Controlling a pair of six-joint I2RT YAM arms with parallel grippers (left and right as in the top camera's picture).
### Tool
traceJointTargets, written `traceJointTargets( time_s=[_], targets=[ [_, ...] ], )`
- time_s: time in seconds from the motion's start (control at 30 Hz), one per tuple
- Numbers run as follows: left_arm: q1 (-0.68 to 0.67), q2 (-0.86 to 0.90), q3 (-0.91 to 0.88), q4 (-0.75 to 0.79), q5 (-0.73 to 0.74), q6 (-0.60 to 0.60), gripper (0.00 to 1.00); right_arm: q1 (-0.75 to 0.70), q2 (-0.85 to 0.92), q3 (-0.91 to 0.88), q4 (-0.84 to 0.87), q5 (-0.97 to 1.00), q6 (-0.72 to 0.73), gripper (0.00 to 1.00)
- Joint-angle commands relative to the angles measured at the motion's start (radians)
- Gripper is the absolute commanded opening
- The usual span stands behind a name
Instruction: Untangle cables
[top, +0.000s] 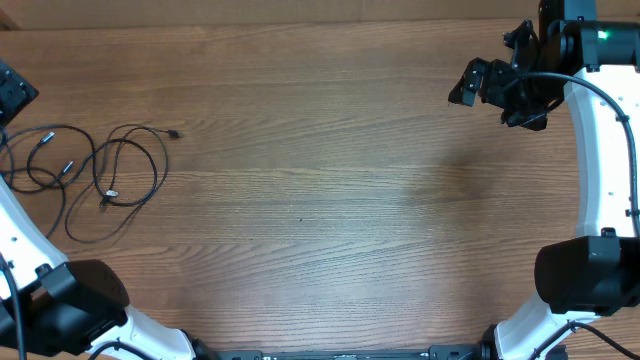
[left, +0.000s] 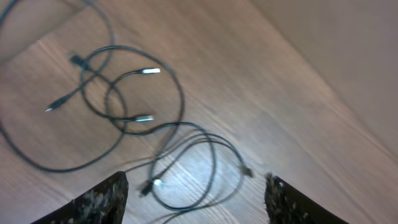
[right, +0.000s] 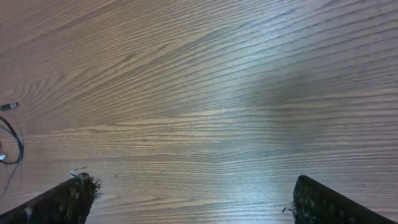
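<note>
Wood-grain brown desk (top: 330, 180), viewed from overhead, carries the cables (top: 96, 172) at its far left side. They are thin black wires lying flat on the surface in several overlapping loops. One loose end with a small plug (top: 174, 134) points out to the right of the bundle.

Left wrist view: the loops cross one another at several places, and two silver plug ends (left: 148, 71) lie inside the upper loops, one above the other. A further bright plug (left: 155, 183) sits at the near edge of the lower loop, and a small dark plug lies just to its left. This view is somewhat blurred, so finer detail of the crossings cannot be made out.

Left tool (left: 196, 179): released. Its two fingers (left: 102, 198) stand wide apart at the bottom corners of the wrist view, with nothing between them. The lower loop lies on the desk beneath the gap; no contact between the fingers and wire is visible.

Right tool (right: 194, 180): released, fingers spread wide, nothing grasped. In the overhead view it hangs at the far right corner of the desk, well apart from the cables. Its wrist view shows bare wood grain below, with only a short arc of wire and one plug end at the left edge.
</note>
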Motion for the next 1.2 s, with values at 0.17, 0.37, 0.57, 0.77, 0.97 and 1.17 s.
traceJointTargets(
  time_s=[0.17, 0.37, 0.57, 0.77, 0.97, 1.17],
  targets=[
    [-0.079, -0.172, 0.020, -0.153, 0.158, 0.042, 0.68, 0.087, -0.014, 0.002, 0.034, -0.008, 0.000, 0.96],
    [-0.251, -0.233, 0.019, -0.268, 0.158, 0.126, 0.57, 0.093, -0.108, 0.002, 0.025, 0.016, 0.000, 0.94],
    [-0.485, -0.343, 0.015, -0.334, 0.058, 0.140, 0.65, 0.093, -0.298, 0.002, 0.025, 0.140, 0.000, 0.95],
    [-0.719, -0.522, -0.172, -0.195, 0.013, 0.134, 0.73, 0.093, -0.406, 0.002, -0.015, 0.201, 0.000, 0.95],
    [-0.855, -0.706, -0.560, 0.082, -0.138, 0.050, 0.99, 0.096, -0.441, 0.002, -0.062, 0.222, 0.085, 1.00],
    [-0.854, -0.673, -0.785, 0.159, -0.130, 0.023, 1.00, 0.096, -0.434, 0.001, -0.086, 0.215, 0.087, 1.00]
  ],
)
